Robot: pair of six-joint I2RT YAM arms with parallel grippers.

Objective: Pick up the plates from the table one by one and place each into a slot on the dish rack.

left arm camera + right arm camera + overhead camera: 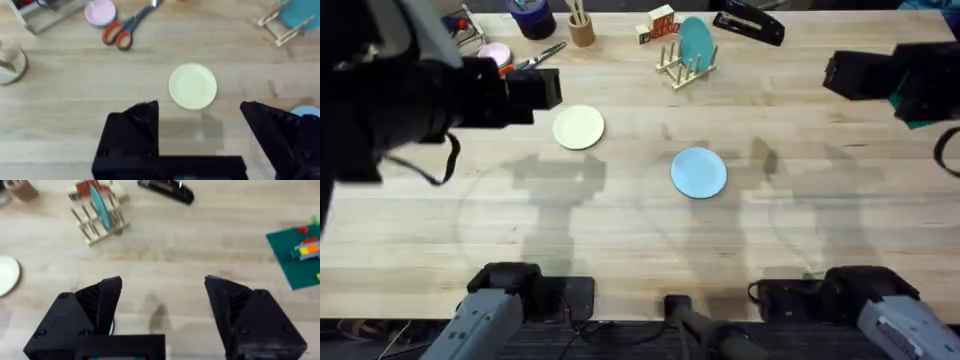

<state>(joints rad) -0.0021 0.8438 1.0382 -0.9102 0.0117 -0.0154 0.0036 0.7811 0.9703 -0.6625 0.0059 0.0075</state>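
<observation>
The cream-yellow plate (579, 128) lies flat on the table (620, 240), left of centre and toward the far side. The light blue plate (699, 172) lies flat right of centre, nearer than the cream-yellow plate and well apart from it. The dish rack (686, 68) stands at the far side of the table, right of centre, with a darker teal plate (696, 42) standing on edge between its upright pegs. The left gripper (199, 130) is raised above the table with its jaws wide apart and nothing between them; in the left wrist view the cream-yellow plate (193, 86) lies on the table just beyond the gap between the fingers, untouched. The right gripper (162, 310) is likewise raised and spread wide, holding nothing; in the right wrist view the dish rack (98, 219) appears well beyond it. At the far left of the table lie a small pink dish (100, 12) and a pair of scissors (125, 31) with orange-red handles, close together. A black stapler (750, 24) lies at the far edge to the right of the dish rack. A green mat (297, 255) carrying small coloured pieces lies at the right side.
</observation>
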